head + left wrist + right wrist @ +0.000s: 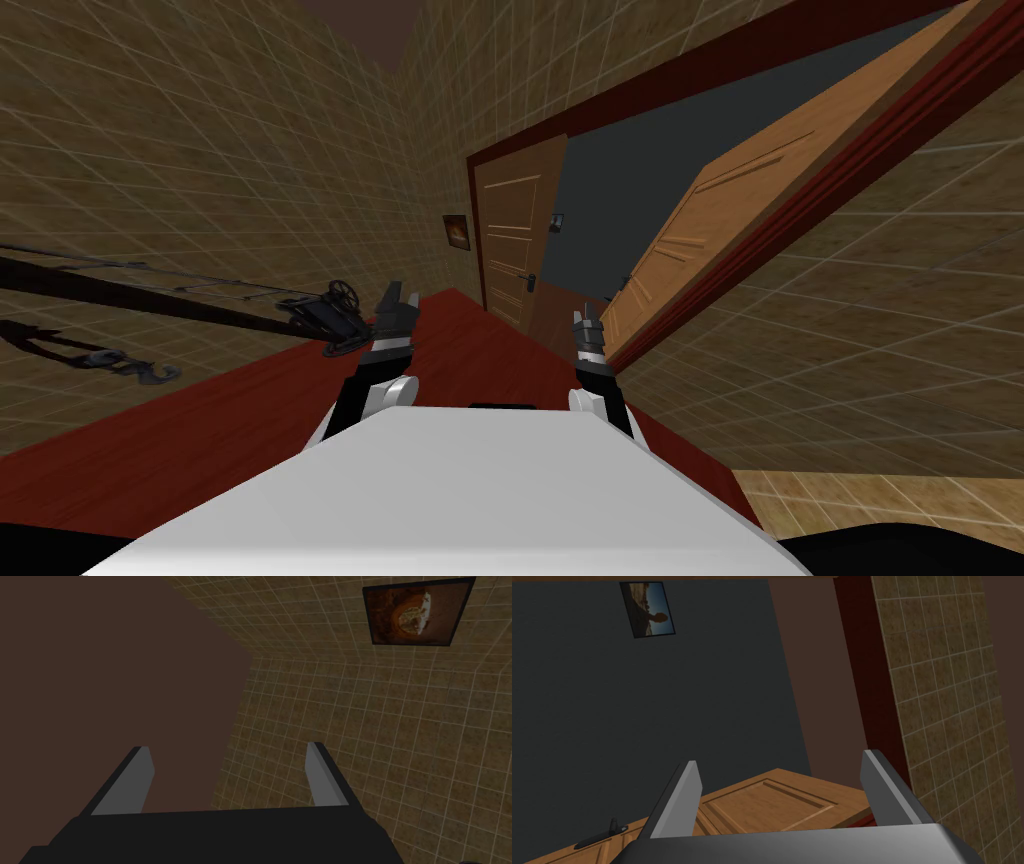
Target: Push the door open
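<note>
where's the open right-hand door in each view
head: door right of centre, swung open, its near edge by the right gripper.
right wrist: door just ahead of the gripper, with its handle.
left wrist: not in it.
shared landmark: red frame beside the door, in head and right wrist views.

door [760,190] top in view

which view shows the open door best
The head view: the door shows nearly whole there, standing wide open. The right wrist view gives just one panel of it and the dark handle up close, beyond the right gripper. The left wrist view points elsewhere.
</note>
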